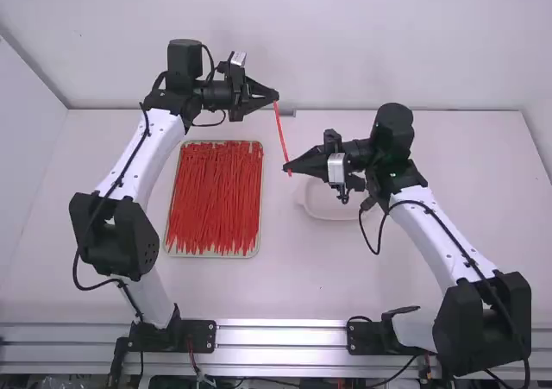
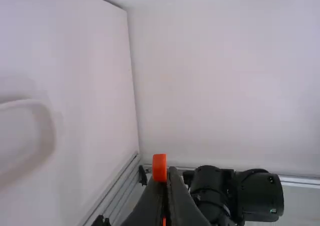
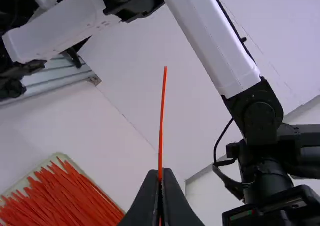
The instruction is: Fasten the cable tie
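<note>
Tie (image 1: 280, 130): red-orange, plain.
Tie stack (image 1: 214, 197): same red-orange, strands reading as fine lengthwise stripes.
Tray (image 1: 212, 255): pale cream rim.
Table (image 1: 483, 156): white, unpatterned.
Left gripper (image 1: 269, 97), right gripper (image 1: 288, 166): black.
Left arm (image 1: 138, 160), right arm (image 1: 431, 234): white links, black joints.
Dish (image 1: 321, 210): white, faint against table.
Rail (image 1: 276, 333): silver-grey, table's near edge.

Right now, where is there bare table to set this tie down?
Bare: the front strip between the tray of ties and the right arm, and the far right corner of the table. Crowded: the middle, where left gripper and right gripper hold the cable tie.
</note>
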Robot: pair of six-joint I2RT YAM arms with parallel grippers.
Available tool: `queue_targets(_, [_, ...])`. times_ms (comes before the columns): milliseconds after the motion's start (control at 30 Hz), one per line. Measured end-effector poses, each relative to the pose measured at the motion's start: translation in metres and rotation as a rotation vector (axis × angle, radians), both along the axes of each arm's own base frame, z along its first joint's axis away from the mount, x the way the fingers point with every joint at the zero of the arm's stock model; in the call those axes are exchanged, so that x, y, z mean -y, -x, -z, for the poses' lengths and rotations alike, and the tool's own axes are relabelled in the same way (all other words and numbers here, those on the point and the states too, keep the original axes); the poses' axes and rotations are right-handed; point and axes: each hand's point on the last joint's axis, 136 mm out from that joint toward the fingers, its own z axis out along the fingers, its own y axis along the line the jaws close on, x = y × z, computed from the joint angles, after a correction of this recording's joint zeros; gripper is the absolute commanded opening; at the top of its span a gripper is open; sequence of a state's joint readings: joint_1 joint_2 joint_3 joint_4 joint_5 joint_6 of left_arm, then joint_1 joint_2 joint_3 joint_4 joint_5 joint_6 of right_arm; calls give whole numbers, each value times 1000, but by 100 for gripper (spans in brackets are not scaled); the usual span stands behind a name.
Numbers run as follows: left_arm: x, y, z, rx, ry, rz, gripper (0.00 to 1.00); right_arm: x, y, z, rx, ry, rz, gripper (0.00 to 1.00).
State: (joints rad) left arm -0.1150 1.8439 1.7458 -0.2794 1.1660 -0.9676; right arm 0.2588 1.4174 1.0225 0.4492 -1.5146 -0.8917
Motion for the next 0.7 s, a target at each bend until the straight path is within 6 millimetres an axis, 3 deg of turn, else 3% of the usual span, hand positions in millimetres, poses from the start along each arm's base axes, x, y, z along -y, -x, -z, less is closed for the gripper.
queue_targets(467, [1,3,-2,58,-4,30,2,-12,11,-1,-55,13,-40,0])
queue_targets(700, [2,3,-5,162,-16,52,2,-13,7,-22,-58,-5,-12,0])
